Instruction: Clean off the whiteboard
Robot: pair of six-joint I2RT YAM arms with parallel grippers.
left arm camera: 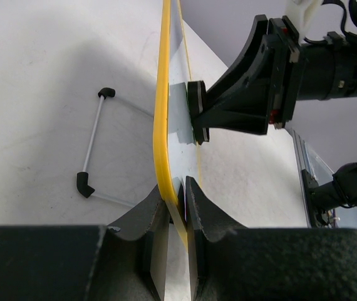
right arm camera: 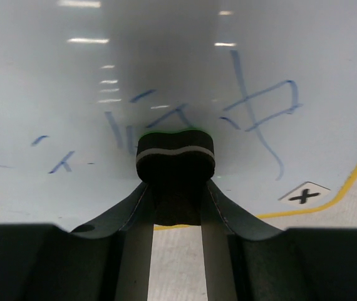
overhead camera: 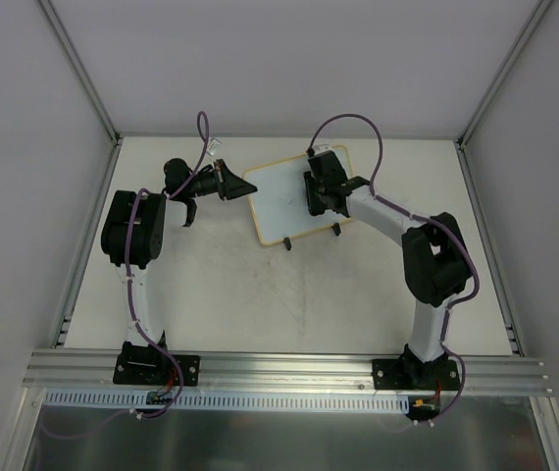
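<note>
The whiteboard (overhead camera: 279, 201) lies tilted at the back middle of the table, white with a yellow rim. My left gripper (overhead camera: 228, 183) is shut on its left edge; the left wrist view shows the yellow rim (left arm camera: 160, 113) edge-on, pinched between the fingertips of that gripper (left arm camera: 177, 189). My right gripper (overhead camera: 316, 196) is shut on a small black eraser (right arm camera: 175, 157), which presses against the board face (right arm camera: 166, 56). Blue pen strokes (right arm camera: 260, 106) remain right of the eraser, and fainter ones (right arm camera: 119, 128) to its left. A black corner mark (right arm camera: 304, 195) sits near the rim.
The board's two black clip feet (overhead camera: 287, 244) (overhead camera: 335, 231) stick out at its near edge, joined by a wire stand (left arm camera: 94, 147) behind the board. Aluminium rails (overhead camera: 279, 368) run along the near table edge, and metal frame posts (overhead camera: 91, 211) border both sides.
</note>
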